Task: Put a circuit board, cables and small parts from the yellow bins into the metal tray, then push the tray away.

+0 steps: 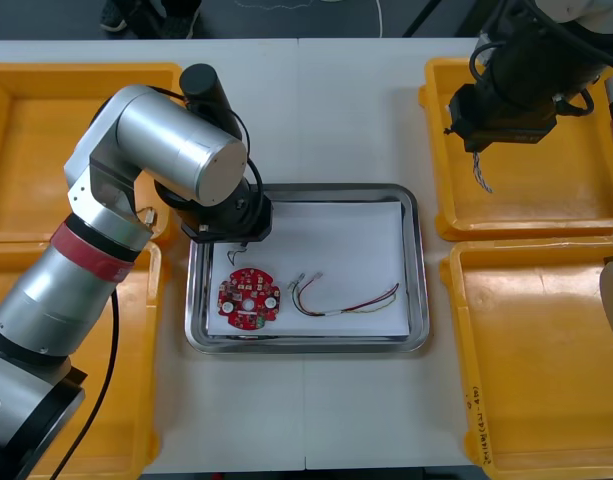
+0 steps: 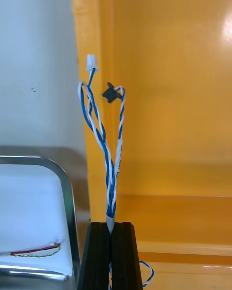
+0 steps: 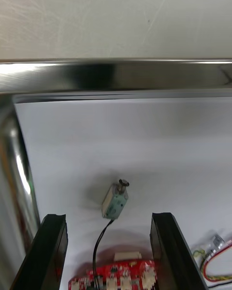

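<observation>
A light surface (image 1: 346, 80) carries yellow bins (image 1: 556, 190) at both sides, with a metal tray (image 1: 418, 270), lined white, between them. The left end effector (image 3: 107, 216) hangs low over the tray's far left corner. Its black fingers (image 3: 52, 241) are spread wide and grip nothing. Between those fingers a small metal part (image 3: 115, 200) shows against the white lining, and a thin black cable (image 3: 99, 237) runs from it back toward the end effector. Just on the near side of this end effector sits a round red circuit board (image 1: 249, 298). Beside the board, farther from the end effector, a red and yellow cable (image 1: 346, 303) curves across the lining. The right end effector (image 2: 112, 224) is above the far right bin, well apart from the left one, pinched tight on a twisted blue and white cable (image 2: 111, 179). The cable's two free ends, one with a white plug and one with a black plug, reach out beyond the fingertips along the bin's wall.
</observation>
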Tool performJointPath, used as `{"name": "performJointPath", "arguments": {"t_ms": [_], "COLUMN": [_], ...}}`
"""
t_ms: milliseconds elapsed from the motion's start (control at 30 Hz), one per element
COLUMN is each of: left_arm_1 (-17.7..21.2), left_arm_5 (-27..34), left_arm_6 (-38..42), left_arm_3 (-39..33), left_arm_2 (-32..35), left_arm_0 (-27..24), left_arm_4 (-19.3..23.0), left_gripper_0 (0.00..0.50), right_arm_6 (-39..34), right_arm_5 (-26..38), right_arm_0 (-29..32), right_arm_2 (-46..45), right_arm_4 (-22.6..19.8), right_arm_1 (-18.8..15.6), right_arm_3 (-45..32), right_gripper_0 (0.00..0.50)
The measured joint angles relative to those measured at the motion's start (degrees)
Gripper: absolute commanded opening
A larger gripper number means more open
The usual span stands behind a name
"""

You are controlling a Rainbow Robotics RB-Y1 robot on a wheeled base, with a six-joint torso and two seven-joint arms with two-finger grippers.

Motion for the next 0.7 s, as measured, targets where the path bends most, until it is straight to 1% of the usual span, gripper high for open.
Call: {"name": "performJointPath", "arguments": {"t_ms": [100, 200, 400, 600, 700], "left_arm_1": [0.0, 0.0, 0.0, 0.2, 0.8], "left_arm_5": [3.2, 5.8, 10.4, 11.1, 11.1], "left_arm_6": [0.0, 0.0, 0.0, 0.0, 0.0], "left_arm_3": [-3.2, -6.6, -13.5, -18.8, -19.9], "left_arm_2": [2.2, 4.8, 10.1, 14.5, 16.0], "left_arm_0": [0.0, 0.0, 0.0, 0.0, -0.1], "left_arm_4": [0.1, 0.2, 1.2, 2.0, 3.4], "left_gripper_0": [0.5, 0.5, 0.5, 0.5, 0.5], "right_arm_6": [0.0, 0.0, 0.0, 0.0, 0.0], "right_arm_5": [0.0, 0.0, 0.0, 0.0, 0.0], "right_arm_0": [1.3, 2.3, 3.2, 3.4, 3.4], "right_arm_2": [0.5, 0.7, 0.9, 2.3, 4.1], "right_arm_4": [-1.4, -1.6, -2.5, -2.7, -2.9], "right_arm_1": [0.0, 0.0, -0.1, -0.1, -0.2], "right_arm_3": [-3.2, -5.4, -6.8, -7.0, -8.3], "right_gripper_0": [0.0, 0.0, 0.0, 0.0, 0.0]}}
